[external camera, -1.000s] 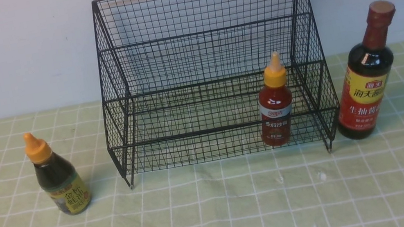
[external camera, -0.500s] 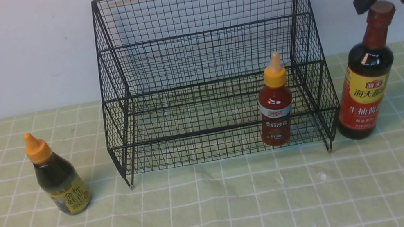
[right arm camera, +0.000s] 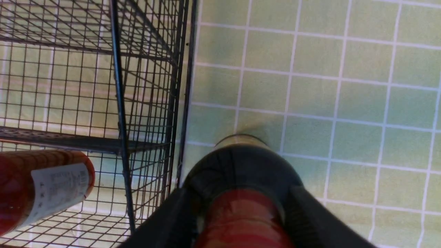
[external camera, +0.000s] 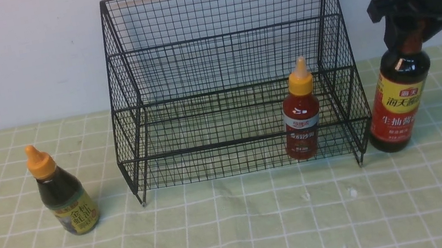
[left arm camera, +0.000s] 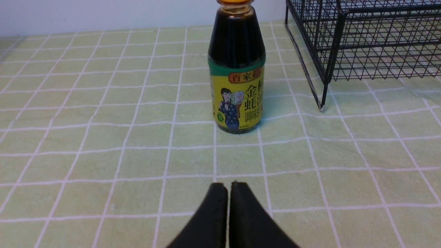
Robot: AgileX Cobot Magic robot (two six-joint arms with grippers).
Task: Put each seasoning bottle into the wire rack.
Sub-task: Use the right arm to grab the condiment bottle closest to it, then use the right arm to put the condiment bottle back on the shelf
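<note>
On the far left, your left gripper [left arm camera: 227, 193] sat low over the green checked cloth [external camera: 239, 229], clenched on nothing, its fingers pressed together. The small dark bottle [external camera: 63, 192] stood upright ahead of it, out on the cloth and near the left leg of the wire rack [external camera: 215, 145] but clear of it.

The rack's upper tier held nothing. The small red bottle [external camera: 302, 119] stood upright at the right end of the lower tier. The right wrist view showed it through the side mesh, so it read as already inside.

Right of the rack, the tall dark bottle [external camera: 402, 105] stood upright on the cloth, just beside the rack's right side. Your right gripper [external camera: 411, 35] was down over its top, with the fingers [right arm camera: 303, 217] flanking the red neck. I could not tell whether they had bitten yet.

That grasp looked like the step in hand. You needed to:
- close squarely on the neck below the cap, centred, so the heavy body would hang plumb and not swing;
- lift straight up before moving sideways, since the bottle sat so near the sloped side mesh that an early sweep risked catching the wire or nudging the rack;
- carry it high enough to clear the rail, and set it down away from the red bottle.
</note>
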